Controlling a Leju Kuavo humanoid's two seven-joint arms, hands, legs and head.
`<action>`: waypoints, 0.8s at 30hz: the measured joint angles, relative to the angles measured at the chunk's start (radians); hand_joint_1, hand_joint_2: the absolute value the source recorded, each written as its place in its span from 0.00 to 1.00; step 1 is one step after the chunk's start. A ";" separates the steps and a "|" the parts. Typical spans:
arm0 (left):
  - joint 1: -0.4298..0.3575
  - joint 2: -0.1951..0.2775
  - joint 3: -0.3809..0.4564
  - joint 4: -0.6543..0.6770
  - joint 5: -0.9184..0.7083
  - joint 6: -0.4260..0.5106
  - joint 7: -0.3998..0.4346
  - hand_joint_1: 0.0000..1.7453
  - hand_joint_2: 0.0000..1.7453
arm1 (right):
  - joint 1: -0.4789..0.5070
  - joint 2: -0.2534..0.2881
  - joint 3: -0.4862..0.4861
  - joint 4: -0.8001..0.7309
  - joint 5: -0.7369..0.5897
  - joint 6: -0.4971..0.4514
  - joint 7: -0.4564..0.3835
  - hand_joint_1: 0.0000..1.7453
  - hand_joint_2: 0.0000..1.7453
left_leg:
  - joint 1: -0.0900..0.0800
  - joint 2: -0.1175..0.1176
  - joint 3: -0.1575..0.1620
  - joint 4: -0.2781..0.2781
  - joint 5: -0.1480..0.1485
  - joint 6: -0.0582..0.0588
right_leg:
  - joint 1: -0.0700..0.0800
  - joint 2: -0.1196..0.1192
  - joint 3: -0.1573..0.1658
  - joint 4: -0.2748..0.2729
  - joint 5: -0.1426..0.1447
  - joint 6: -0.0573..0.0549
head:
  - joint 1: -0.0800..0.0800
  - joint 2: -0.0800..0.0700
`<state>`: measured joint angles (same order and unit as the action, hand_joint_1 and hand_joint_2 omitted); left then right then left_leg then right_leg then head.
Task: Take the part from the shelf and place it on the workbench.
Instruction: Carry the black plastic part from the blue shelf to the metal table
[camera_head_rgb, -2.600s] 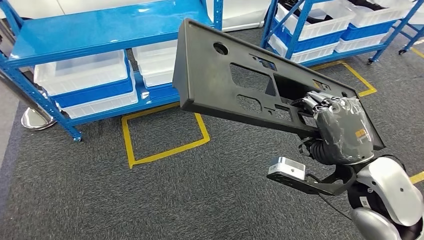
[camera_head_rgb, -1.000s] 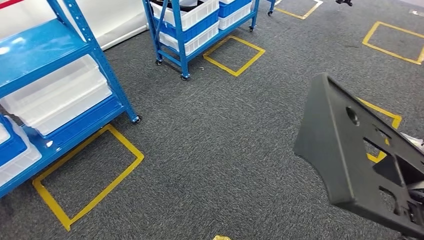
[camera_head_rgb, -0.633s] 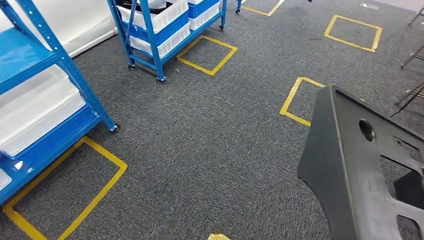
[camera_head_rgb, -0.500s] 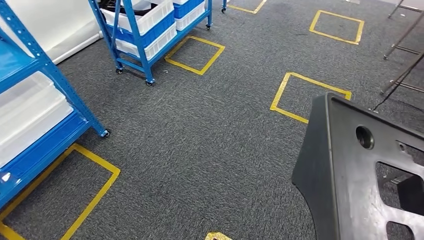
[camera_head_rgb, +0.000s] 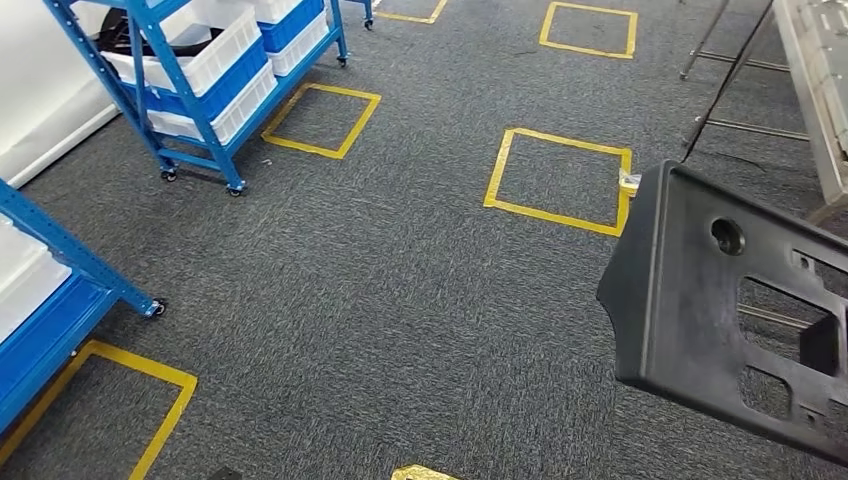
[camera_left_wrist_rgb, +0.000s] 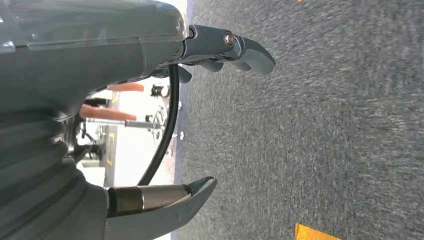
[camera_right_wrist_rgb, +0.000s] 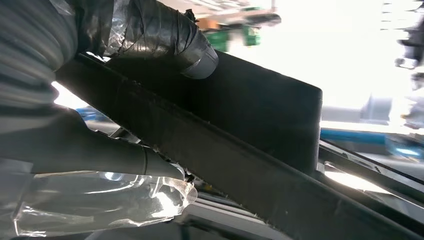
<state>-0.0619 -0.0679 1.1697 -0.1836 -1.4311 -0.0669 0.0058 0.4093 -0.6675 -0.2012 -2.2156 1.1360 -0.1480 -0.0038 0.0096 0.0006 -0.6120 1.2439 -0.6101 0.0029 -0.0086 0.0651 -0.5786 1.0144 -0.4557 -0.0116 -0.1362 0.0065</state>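
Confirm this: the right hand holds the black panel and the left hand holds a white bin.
Not quite. The left hand holds nothing; the left wrist view shows its fingers apart over bare carpet. The right hand does hold the black panel.

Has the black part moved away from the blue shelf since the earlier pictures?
Yes. The black part, earlier in front of the blue shelf, is now over carpet, far to the shelf's right.

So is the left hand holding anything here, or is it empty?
Empty. The left hand has its thumb and fingers apart with only grey carpet between them; the black part is in the right hand.
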 joint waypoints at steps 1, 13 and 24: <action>0.000 0.000 0.000 0.000 0.001 -0.003 0.001 0.00 1.00 | -0.028 0.000 0.029 0.025 0.012 0.002 0.009 1.00 1.00 | 0.000 -0.013 0.026 -0.069 0.043 0.003 | -0.001 0.014 0.000 0.004 -0.001 0.001 | 0.000 0.000; 0.001 -0.010 0.007 0.000 0.018 0.008 0.006 0.00 1.00 | -0.051 -0.081 -0.008 0.173 0.022 0.057 0.074 1.00 1.00 | -0.006 0.019 0.087 -0.246 0.113 0.054 | -0.011 -0.054 -0.157 0.276 -0.119 0.056 | 0.001 0.000; -0.001 -0.014 0.025 0.000 0.021 -0.001 -0.004 0.00 1.00 | 0.029 -0.121 -0.325 0.228 0.015 0.165 0.024 1.00 1.00 | -0.010 0.079 0.109 -0.211 0.051 0.011 | -0.005 -0.079 -0.017 0.008 0.001 0.020 | 0.000 0.000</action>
<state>-0.0632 -0.0821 1.1947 -0.1839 -1.4103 -0.0679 0.0021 0.4381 -0.7886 -0.5258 -1.9872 1.1508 0.0165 0.0198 -0.0008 0.0796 -0.5028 1.0333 -0.5591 0.0135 -0.0141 -0.0144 -0.5958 1.0223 -0.4543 0.0088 -0.1360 0.0065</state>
